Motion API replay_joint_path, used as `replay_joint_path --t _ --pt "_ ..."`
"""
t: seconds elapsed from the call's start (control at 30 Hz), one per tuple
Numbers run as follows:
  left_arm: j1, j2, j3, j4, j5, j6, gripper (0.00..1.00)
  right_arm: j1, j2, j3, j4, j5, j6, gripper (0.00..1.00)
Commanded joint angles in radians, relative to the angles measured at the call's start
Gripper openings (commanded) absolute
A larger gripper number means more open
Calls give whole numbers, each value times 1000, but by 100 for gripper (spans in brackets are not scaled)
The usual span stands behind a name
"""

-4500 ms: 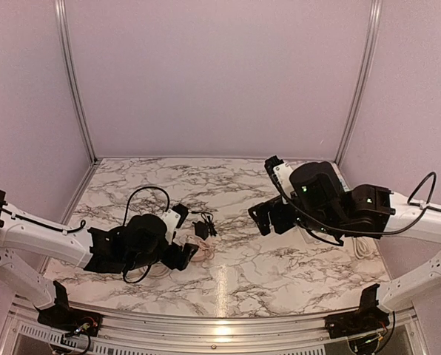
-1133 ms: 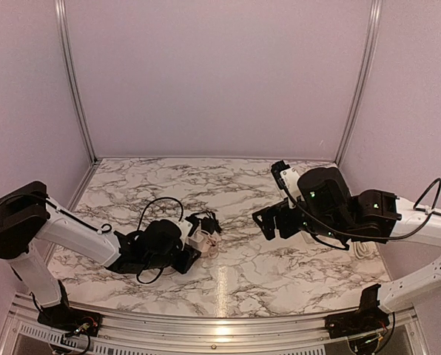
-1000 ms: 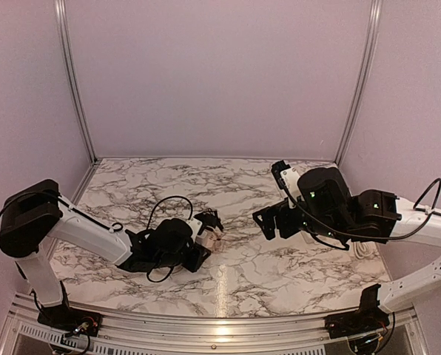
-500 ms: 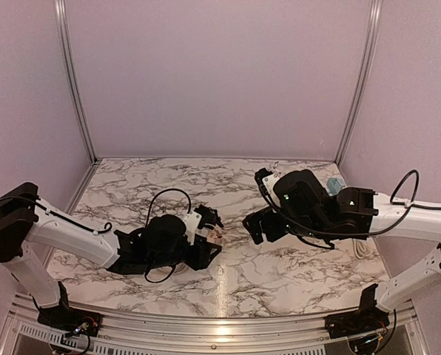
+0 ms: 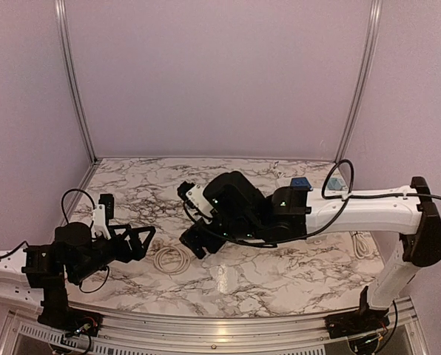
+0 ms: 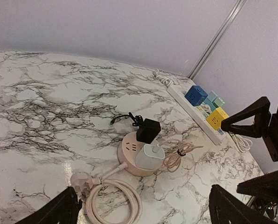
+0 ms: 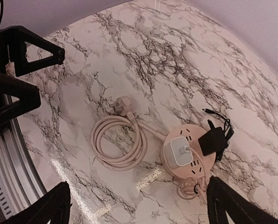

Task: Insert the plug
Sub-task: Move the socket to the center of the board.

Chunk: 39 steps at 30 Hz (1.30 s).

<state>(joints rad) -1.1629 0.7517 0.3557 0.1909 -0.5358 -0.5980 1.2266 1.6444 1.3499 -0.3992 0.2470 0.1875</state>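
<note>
A round pink socket [image 6: 128, 150] lies on the marble table, also in the right wrist view [image 7: 192, 163]. A white charger [image 6: 149, 156] [image 7: 182, 150] stands plugged into its top, its thin pink cable bundled beside it. A black adapter [image 6: 148, 130] [image 7: 211, 141] sits at the socket's far rim. My left gripper [image 6: 143, 196] [image 5: 140, 241] is open and empty, drawn back left of the socket. My right gripper [image 7: 138, 183] [image 5: 194, 242] is open and empty above the socket, which its arm hides in the top view.
The socket's thick pink cord lies coiled [image 5: 172, 259] [image 7: 118, 142] with its plug [image 7: 122, 103] loose on the table. A white power strip [image 6: 193, 112] with coloured cube adapters [image 5: 300, 183] lies at the back right. Purple walls enclose the table.
My left gripper has let go at the socket and drawn back to the left. My right arm has swung left across the table to above the socket.
</note>
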Motion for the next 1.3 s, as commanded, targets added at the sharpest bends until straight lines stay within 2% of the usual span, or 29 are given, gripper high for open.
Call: replay_joint_path --t 0.0,0.17,0.37,0.53,0.67,0.83,0.93,1.03,1.27 --pt "2 -187 -29 -277 -163 -89 99 16 151 122 23 -24 -34 93" --pt "2 -288 -24 -347 -203 -88 99 17 312 224 35 -33 -38 85" --pt "2 -209 4 -356 -192 -100 99 16 479 316 -30 15 -29 79" --pt "2 -196 -3 -313 -182 -96 99 10 543 333 -42 89 -9 76" --pt "2 -166 7 -280 -155 -64 99 -11 572 328 -49 91 11 65" --pt "-1 -73 28 -238 -114 -48 99 -38 578 297 -43 83 20 37" --pt "-5 -35 25 -201 -95 -49 99 -58 573 270 -42 77 26 27" --pt "-12 -4 25 -159 -89 -47 99 -83 556 223 -27 64 31 24" --pt "-20 29 26 -138 -90 -39 99 -154 490 95 -3 72 21 24"
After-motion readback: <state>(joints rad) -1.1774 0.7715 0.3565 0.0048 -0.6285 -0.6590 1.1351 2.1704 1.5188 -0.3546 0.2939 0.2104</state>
